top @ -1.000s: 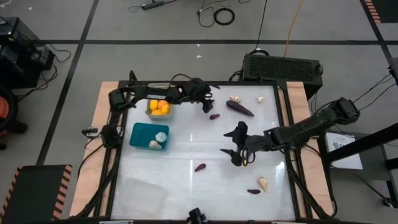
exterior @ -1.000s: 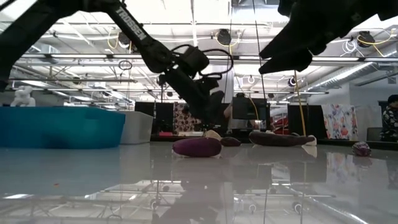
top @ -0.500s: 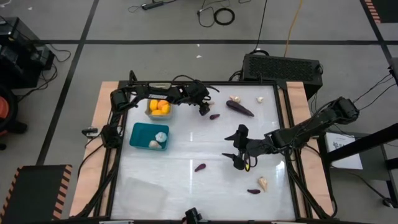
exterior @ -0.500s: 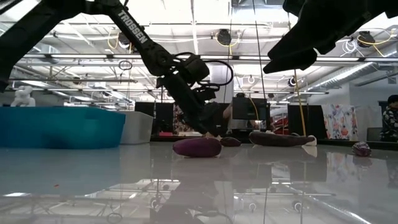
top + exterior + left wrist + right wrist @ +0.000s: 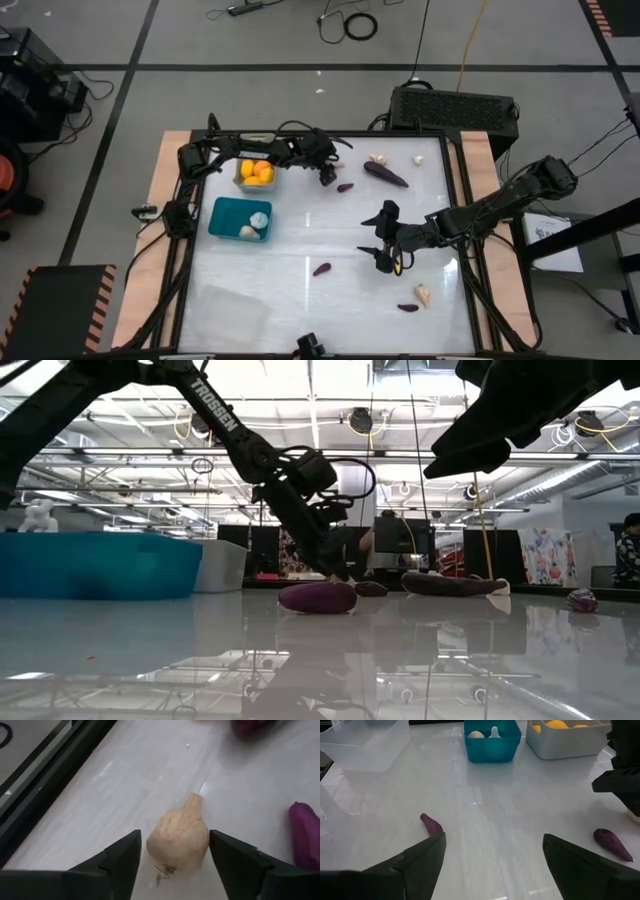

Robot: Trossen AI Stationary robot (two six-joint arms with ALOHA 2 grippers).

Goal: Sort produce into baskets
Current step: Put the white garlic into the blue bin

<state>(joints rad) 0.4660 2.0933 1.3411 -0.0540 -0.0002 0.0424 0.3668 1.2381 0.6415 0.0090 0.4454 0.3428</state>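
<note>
High view shows the left gripper (image 5: 327, 176) reached out to the far part of the table (image 5: 300, 240), just past the light grey basket (image 5: 243, 183) that holds the yellow-orange fruits (image 5: 257, 172); a small purple eggplant (image 5: 345, 187) lies just beside it, and the larger eggplant (image 5: 385, 175) lies a little farther along with two pale bulbs (image 5: 378, 158) near the far edge. From the left wrist view, the two dark fingers (image 5: 120, 857) stand apart on either side of a cream garlic bulb (image 5: 180, 837) that rests on the table; narrow gaps show on both sides, so the claw is spread around the bulb and not pinching it, and a purple piece lies close at one side. The low view shows this gripper down at table level behind another small eggplant (image 5: 317, 597), which partly blocks the sight of its tips. The teal basket (image 5: 238, 218) sits next to the grey one and holds pale bulbs, and the clear basket (image 5: 225, 305) stands at the near left corner. The right gripper (image 5: 383, 243) hangs over the middle of the table with its fingers (image 5: 420, 857) spread wide and nothing between them. Near it lie an eggplant (image 5: 321, 268) on the open surface, and another purple piece (image 5: 407, 307) beside a pale bulb (image 5: 423, 293) toward the near right. A black box (image 5: 452, 108) stands on the floor beyond the far edge, with cables around it.
</note>
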